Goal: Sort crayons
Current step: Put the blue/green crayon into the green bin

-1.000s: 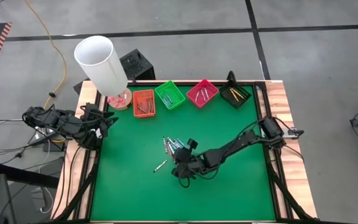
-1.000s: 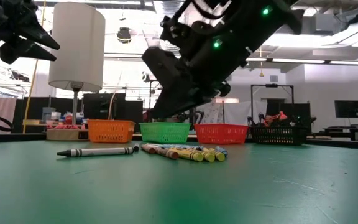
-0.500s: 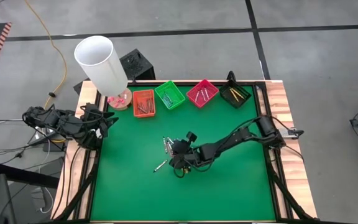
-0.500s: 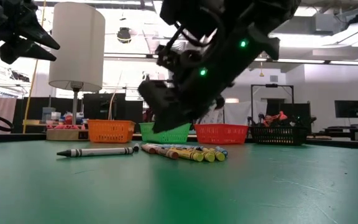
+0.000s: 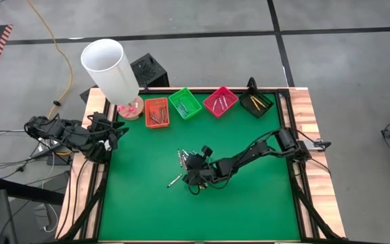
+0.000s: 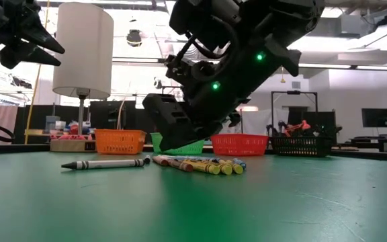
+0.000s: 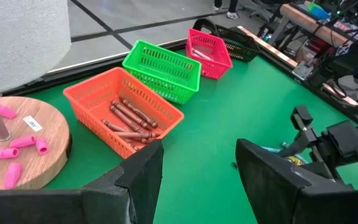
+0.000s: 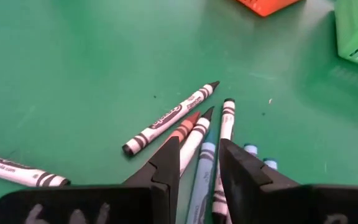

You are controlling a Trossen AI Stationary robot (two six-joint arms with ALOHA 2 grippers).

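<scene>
Right gripper [image 8: 197,163]: hovering low over the crayons [image 8: 194,134], fingers apart and clamped on nothing, straddling one stick's tip (probably lining up a pick).
Crayons: lying bunched mid-mat on the green table [image 5: 249,203], one stray stick [image 6: 104,163] resting apart from the pile.
Left gripper [image 7: 197,177]: waiting at the table's left edge, fingers apart, leaving the mat free.
Trays: sitting along the far edge; orange tray [image 7: 126,109] already holding brownish sticks.
</scene>
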